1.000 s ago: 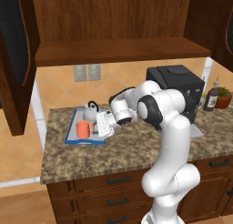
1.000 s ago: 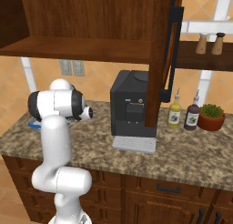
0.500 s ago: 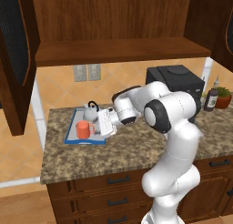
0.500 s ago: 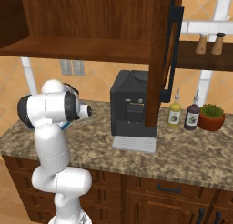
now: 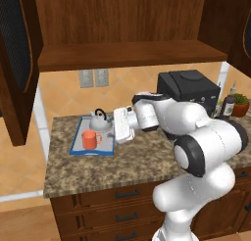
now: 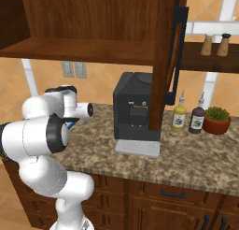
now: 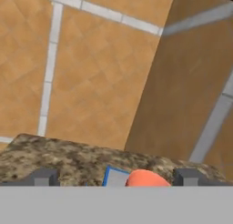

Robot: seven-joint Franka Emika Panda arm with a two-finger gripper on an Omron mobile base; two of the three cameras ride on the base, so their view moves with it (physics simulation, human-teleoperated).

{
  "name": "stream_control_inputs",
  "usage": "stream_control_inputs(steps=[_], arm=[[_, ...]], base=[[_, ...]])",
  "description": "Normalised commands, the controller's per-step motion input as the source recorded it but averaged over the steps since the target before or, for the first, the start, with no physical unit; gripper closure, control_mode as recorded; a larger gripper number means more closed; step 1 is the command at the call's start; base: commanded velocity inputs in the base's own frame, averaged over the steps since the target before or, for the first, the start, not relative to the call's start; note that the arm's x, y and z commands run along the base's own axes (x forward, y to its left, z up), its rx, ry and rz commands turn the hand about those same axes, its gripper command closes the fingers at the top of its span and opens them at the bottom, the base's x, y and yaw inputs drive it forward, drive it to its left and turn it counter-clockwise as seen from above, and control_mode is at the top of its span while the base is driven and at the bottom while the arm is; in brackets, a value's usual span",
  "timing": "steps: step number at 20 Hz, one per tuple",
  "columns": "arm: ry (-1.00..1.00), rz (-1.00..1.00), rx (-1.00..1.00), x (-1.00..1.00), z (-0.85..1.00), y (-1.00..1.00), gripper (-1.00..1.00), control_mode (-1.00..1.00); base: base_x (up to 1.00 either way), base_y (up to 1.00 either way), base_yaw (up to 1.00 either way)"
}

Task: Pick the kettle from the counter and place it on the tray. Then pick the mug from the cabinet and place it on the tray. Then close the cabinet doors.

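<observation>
1. Granite counter (image 5: 122, 161) runs under an open wall cabinet (image 5: 127, 54), with a black coffee machine (image 5: 188, 88) at the right and bottles and a small plant beyond it.
2. I see the tray (image 5: 78, 142) lying flat at the left end of the counter, blue rim up.
3. On it sits the kettle (image 5: 98, 121) at the back and the mug (image 5: 89, 139) in front, both upright and just beside each other.
4. I judge both placing steps done; closing the cabinet doors is what remains.
5. My gripper (image 5: 122, 126) hangs just beside the tray's right edge, pointing left over it, holding nothing.
6. From the hand view, both finger tips (image 7: 43, 177) stand wide apart, with the mug's rim and a tray corner between them, so I read the fingers as open and empty.
7. The left door (image 5: 17, 63) stands swung out at the left edge; the right door (image 6: 165, 61) hangs out in front of the coffee machine, its long dark handle (image 6: 176, 56) facing me.
8. Next I need to lift the hand clear of the mug and kettle, raise it to door height, then push one door's outer face toward the cabinet.
9. The risk I weigh is clipping the kettle handle while lifting away.
</observation>
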Motion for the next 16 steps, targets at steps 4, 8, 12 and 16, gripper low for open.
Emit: stream_control_inputs(steps=[4,8,12,16], arm=[[-0.01,-0.18,0.04,-0.68,0.69,-0.32,-1.00,-1.00],[0.03,-0.19,0.02,-0.56,0.57,-0.58,-1.00,-1.00],[0.01,-0.16,0.04,-0.65,0.44,-0.74,-1.00,-1.00],[-0.17,-0.06,0.03,-0.76,0.08,-0.47,-1.00,-1.00]], base=[[0.00,0.00,0.00],[0.00,0.00,0.00],[0.00,0.00,0.00],[0.00,0.00,0.00]])
